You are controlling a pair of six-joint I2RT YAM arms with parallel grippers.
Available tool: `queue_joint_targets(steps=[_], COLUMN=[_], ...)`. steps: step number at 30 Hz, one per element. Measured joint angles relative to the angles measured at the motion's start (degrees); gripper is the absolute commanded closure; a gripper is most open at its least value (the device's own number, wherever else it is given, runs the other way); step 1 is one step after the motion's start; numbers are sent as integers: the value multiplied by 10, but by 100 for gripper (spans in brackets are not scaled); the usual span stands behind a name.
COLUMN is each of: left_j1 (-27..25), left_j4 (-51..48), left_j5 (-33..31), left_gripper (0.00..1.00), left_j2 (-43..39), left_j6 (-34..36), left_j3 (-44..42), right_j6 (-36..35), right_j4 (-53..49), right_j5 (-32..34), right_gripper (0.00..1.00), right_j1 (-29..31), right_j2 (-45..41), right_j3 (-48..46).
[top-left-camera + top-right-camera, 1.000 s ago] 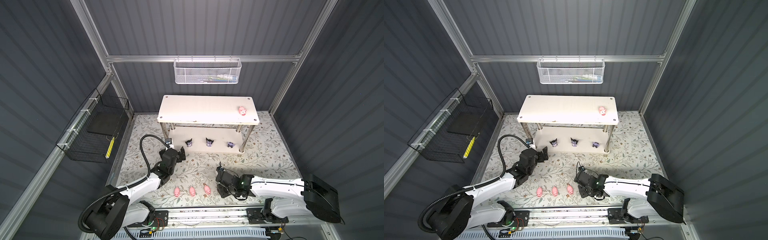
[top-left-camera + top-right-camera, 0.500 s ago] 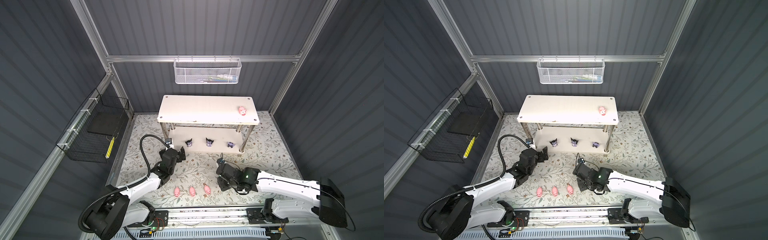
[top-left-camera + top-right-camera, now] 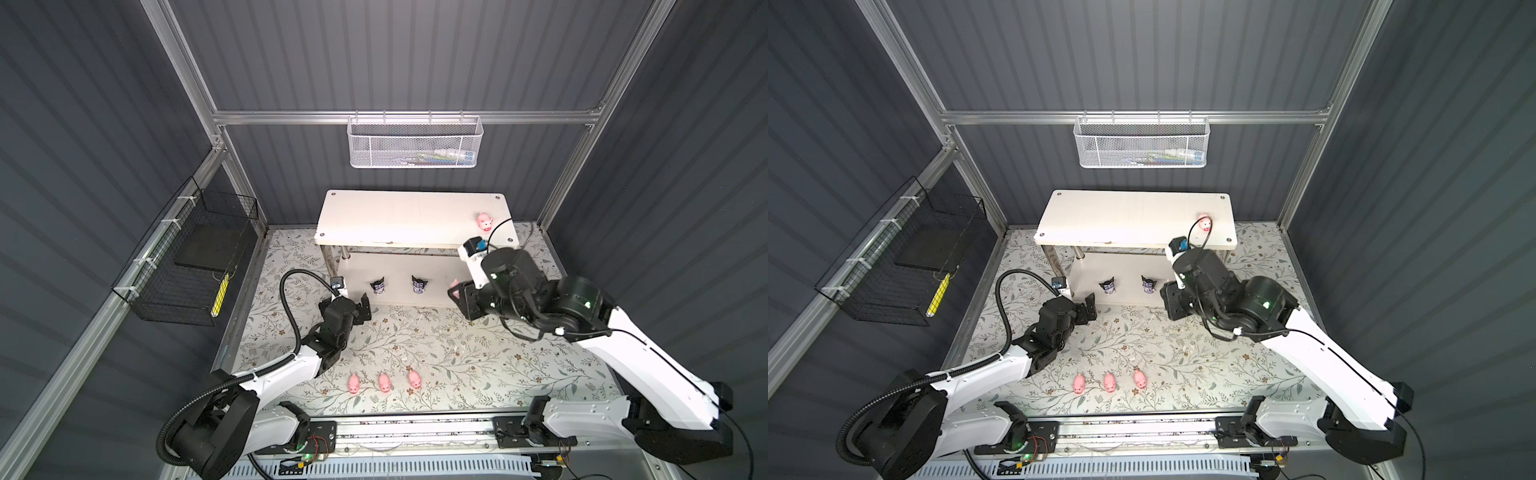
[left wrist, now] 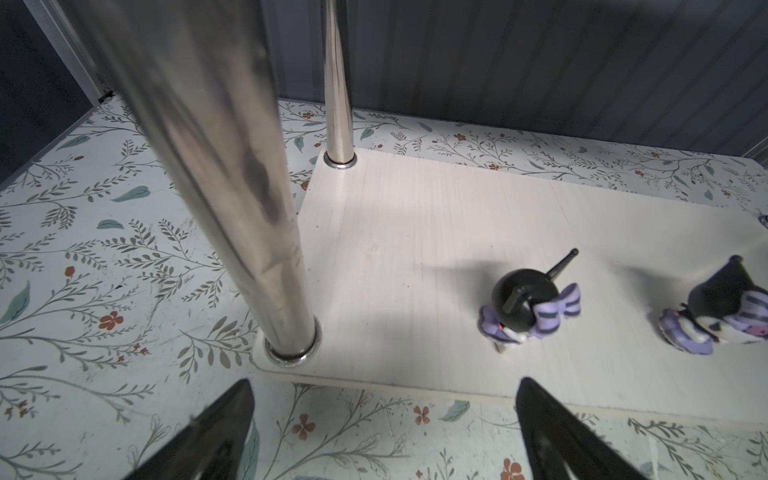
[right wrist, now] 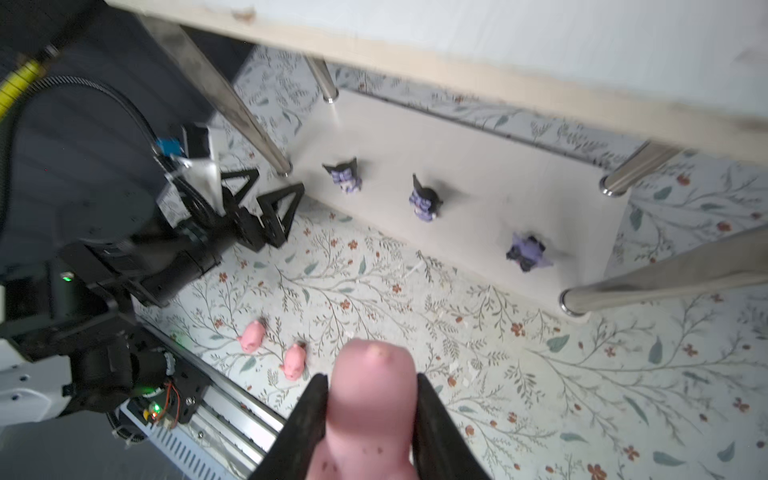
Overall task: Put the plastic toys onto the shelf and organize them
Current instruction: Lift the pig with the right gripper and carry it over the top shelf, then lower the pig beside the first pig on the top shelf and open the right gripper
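While the right gripper [image 3: 455, 289] pinches a pink pig [image 5: 372, 415] by its sides, right of centre in a top view, the smooth body may twist or slip out. A lift too close to the shelf [image 3: 399, 268], just above in frame, could knock the pig against the front edge of its top board [image 3: 407, 216]. Centre left, the left gripper [image 3: 363, 309] stands spread and empty; three pigs [image 3: 384, 382] lie at lower centre.

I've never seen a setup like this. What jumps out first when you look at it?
The right gripper pinches a pink pig in the air before the white shelf, whose top board bears a lone pig near its right end. Three dark purple figures stand in a row on the lower board, and three more pigs line up on the flowery mat near the front.
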Motion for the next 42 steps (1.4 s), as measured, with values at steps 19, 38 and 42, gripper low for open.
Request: queue_joint_targets(steps=[19,38,42], left_j1=[6,9,9], left_j4=[0,-2,-2], left_j5=[28,34,37], left_gripper=[1,1,1], left_j2=[48,55,62], left_j6=[0,0,0], left_j3=[25,27,30], right_j6=[-135,-152,-150], right_j4=[-22,-46,-47], right_j5=[-24,-45,-49], right_gripper=[64,63,61], right_j1=[-181,-230,-232], right_j2=[263,323,323], right_j3=[328,359,359])
